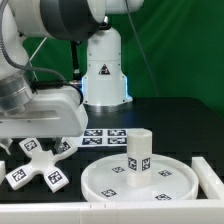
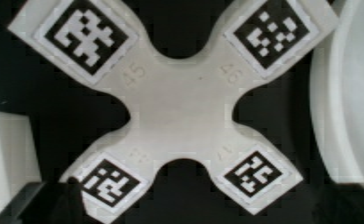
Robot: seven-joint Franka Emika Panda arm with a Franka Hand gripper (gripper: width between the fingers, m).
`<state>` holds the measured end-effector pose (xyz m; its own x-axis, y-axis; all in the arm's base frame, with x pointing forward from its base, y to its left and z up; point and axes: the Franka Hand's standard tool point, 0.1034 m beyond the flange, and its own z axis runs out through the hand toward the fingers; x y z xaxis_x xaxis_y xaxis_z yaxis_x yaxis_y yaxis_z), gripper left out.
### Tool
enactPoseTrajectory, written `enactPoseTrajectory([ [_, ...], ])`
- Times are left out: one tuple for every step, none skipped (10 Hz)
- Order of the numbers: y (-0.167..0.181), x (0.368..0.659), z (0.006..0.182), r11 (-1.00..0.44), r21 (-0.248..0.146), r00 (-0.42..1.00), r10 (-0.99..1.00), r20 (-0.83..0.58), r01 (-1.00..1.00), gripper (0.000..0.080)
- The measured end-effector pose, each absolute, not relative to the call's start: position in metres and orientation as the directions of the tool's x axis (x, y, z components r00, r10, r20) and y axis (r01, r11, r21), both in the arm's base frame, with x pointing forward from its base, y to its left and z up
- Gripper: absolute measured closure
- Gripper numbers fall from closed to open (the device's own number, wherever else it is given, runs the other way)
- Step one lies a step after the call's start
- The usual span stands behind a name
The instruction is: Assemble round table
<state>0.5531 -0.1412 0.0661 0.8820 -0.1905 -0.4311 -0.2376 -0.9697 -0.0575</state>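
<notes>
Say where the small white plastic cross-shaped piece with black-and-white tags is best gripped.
Probably best: grip the small white plastic cross-shaped piece across its narrow centre waist, coming straight down from above. It lies flat, and its four arms widen toward the tagged ends, so the waist is its slimmest span.

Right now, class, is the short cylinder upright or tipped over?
Upright: the cylinder stands on end on the round disc, flat top facing up.

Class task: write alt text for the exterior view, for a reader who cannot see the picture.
A white robot arm hangs over a white cross-shaped piece on a black table. On the exterior view's right, a short thick cylinder stands upright in the middle of a large round rimmed disc; the marker board lies behind them.
</notes>
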Motion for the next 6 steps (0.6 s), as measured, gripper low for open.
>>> enactPoseTrajectory([
  [-0.1386,0.5605,0.0658,-0.977,-0.026,0.886,-0.181,-0.427,-0.211,0.0150],
  [-0.1367,0.5622,0.0627,-0.978,-0.023,0.895,-0.178,-0.410,-0.205,0.0150],
  [-0.1394,0.5610,0.0626,-0.977,-0.022,0.893,-0.182,-0.412,-0.210,0.0150],
  [-0.1402,0.5608,0.0622,-0.977,-0.022,0.893,-0.184,-0.412,-0.211,0.0150],
  [-0.1413,0.5596,0.0612,-0.976,-0.022,0.890,-0.186,-0.416,-0.215,0.0150],
  [-0.1457,0.5525,0.0582,-0.973,-0.024,0.873,-0.195,-0.447,-0.230,0.0150],
])
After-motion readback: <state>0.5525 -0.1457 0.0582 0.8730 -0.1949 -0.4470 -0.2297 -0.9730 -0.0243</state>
